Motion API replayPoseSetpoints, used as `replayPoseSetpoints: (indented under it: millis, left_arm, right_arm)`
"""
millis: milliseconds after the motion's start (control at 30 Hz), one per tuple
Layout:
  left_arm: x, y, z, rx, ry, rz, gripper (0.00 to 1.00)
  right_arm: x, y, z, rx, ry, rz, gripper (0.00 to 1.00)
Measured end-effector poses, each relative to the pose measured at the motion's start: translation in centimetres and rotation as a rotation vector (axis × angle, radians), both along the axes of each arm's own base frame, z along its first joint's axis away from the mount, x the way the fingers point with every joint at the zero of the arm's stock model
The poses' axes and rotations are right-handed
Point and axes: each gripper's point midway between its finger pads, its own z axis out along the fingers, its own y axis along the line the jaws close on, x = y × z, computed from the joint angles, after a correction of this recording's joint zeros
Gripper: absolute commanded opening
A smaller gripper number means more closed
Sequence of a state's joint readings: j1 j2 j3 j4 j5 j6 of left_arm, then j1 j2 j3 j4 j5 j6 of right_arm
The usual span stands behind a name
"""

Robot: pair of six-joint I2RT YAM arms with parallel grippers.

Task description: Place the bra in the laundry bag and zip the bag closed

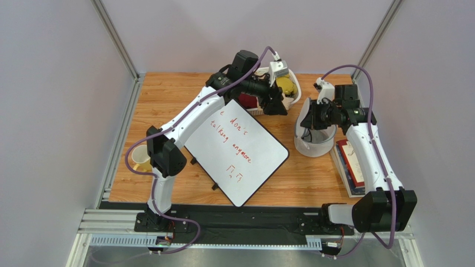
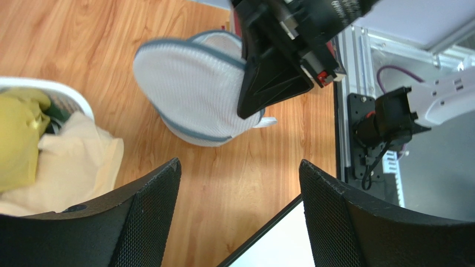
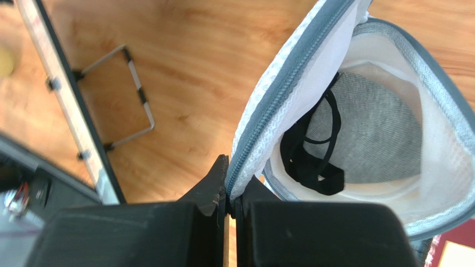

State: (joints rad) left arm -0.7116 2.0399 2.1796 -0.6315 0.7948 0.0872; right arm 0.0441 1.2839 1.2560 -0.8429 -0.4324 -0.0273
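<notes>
Right wrist view shows the right gripper [image 3: 229, 186] pinched shut on the zipper rim of the laundry bag [image 3: 290, 78], probably to hold its mouth open, with the bra [image 3: 379, 133] already inside, while the left gripper [image 2: 238, 167] hangs wide and empty beside the basket [image 2: 67, 92].

- Wooden table [image 1: 167, 94]: middle of the top view.
- Whiteboard [image 1: 245, 161]: centre, set diagonally.
- Laundry bag [image 1: 312, 146]: right of centre.
- Basket [image 1: 294, 89]: upper centre.
- Yellow cup [image 1: 139, 160]: left edge.
- Books [image 1: 350, 161]: right edge.
</notes>
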Motion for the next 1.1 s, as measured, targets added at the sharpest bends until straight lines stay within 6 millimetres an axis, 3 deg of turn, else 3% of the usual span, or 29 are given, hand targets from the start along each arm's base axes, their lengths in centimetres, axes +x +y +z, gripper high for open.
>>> replayPoseSetpoints:
  millis: [133, 333, 533, 767, 933, 1100]
  left_arm:
    - [-0.5, -0.3, 0.4, -0.032, -0.076, -0.086, 0.85]
    - [-0.9, -1.5, 1.2, -0.132, -0.188, -0.221, 0.85]
    - [-1.3, -2.7, 0.5, -0.209, -0.215, -0.333, 0.85]
    - [-1.9, -4.0, 0.5, -0.329, -0.204, -0.451, 0.84]
    - [-2.2, -5.2, -0.4, -0.376, -0.157, -0.517, 0.73]
    - [-3.1, -6.4, -2.2, -0.381, -0.096, -0.575, 0.53]
  right_arm:
    - [-1.3, 1.2, -0.4, 0.052, 0.041, 0.1, 0.0]
    - [-3.8, 2.3, 1.1, 0.101, -0.016, 0.177, 0.0]
    - [-6.8, 2.7, 2.3, 0.124, -0.08, 0.199, 0.0]
    - [-7.9, 3.4, 2.0, 0.139, -0.075, 0.232, 0.0]
    - [-8.0, 3.7, 2.0, 0.14, -0.074, 0.245, 0.0]
    - [-8.2, 3.9, 2.1, 0.14, -0.077, 0.254, 0.0]
